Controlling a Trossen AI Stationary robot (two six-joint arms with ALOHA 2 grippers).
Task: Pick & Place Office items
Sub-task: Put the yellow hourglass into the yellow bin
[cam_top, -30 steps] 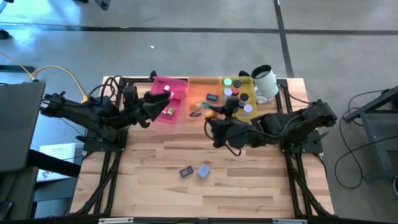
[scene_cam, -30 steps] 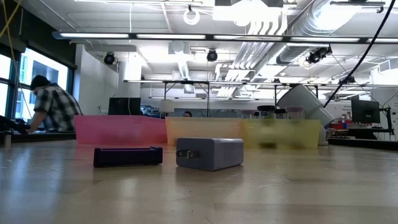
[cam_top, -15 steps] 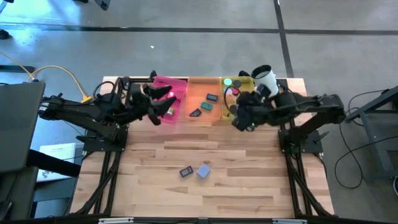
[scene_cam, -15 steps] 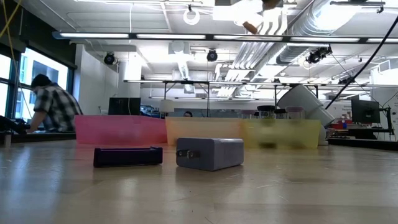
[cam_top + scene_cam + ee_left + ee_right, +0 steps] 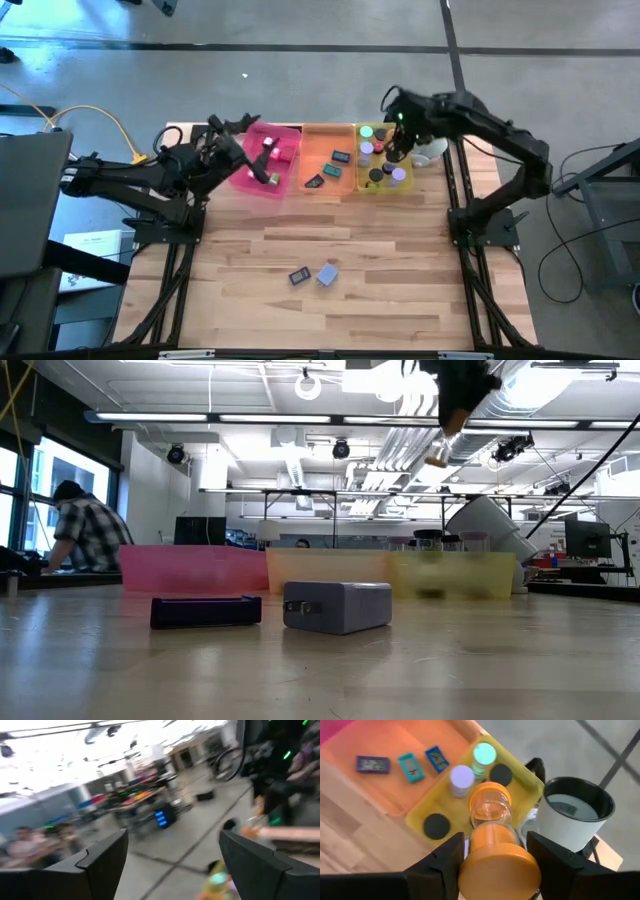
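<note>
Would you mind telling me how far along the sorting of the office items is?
Most pieces already lie in the pink tray, orange tray and yellow tray. The right gripper holds an orange roll above the yellow tray. A dark flat rectangle and lavender block remain on the table.

Overhead, table-level and two wrist cameras

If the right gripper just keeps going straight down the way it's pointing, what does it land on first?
The right gripper, shut on the orange roll, points down at the yellow tray. Most likely the roll meets the tray floor between the lavender roll and the black rolls, though depth is hard to judge.
</note>
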